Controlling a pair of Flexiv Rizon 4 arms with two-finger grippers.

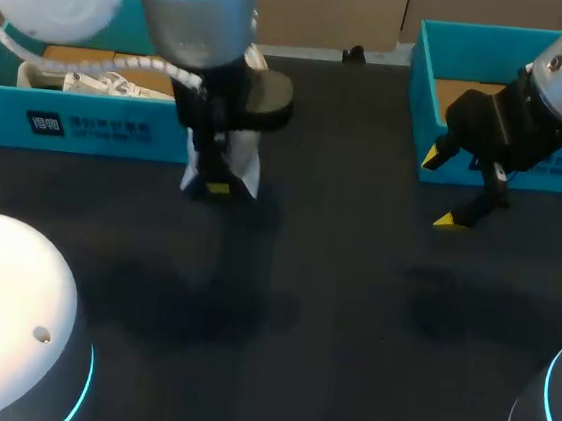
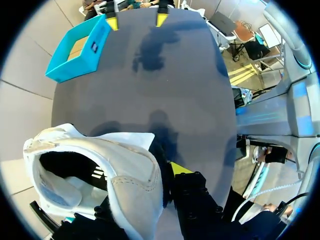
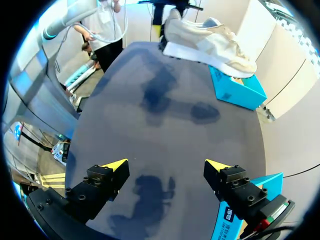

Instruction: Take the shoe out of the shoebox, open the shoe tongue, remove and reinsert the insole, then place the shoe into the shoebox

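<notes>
My left gripper (image 1: 218, 186) is shut on the heel wall of a white shoe (image 1: 243, 166) and holds it in the air above the dark table, just in front of the left blue shoebox (image 1: 89, 128). In the left wrist view the shoe's (image 2: 115, 170) open collar and dark inside show beside one yellow fingertip (image 2: 180, 168); the other finger is hidden by the heel. From the right wrist view the shoe (image 3: 210, 37) hangs level, far ahead of my right gripper (image 3: 166, 165). That right gripper (image 1: 442, 189) is open and holds nothing, in front of the right blue shoebox (image 1: 507, 164).
A second white laced shoe (image 1: 98, 82) seems to lie in the left shoebox. The right shoebox (image 2: 75, 50) shows a bare cardboard floor. Dark tabletop (image 1: 331, 306) stretches between and in front of both grippers. Parts of my arms show at the near corners.
</notes>
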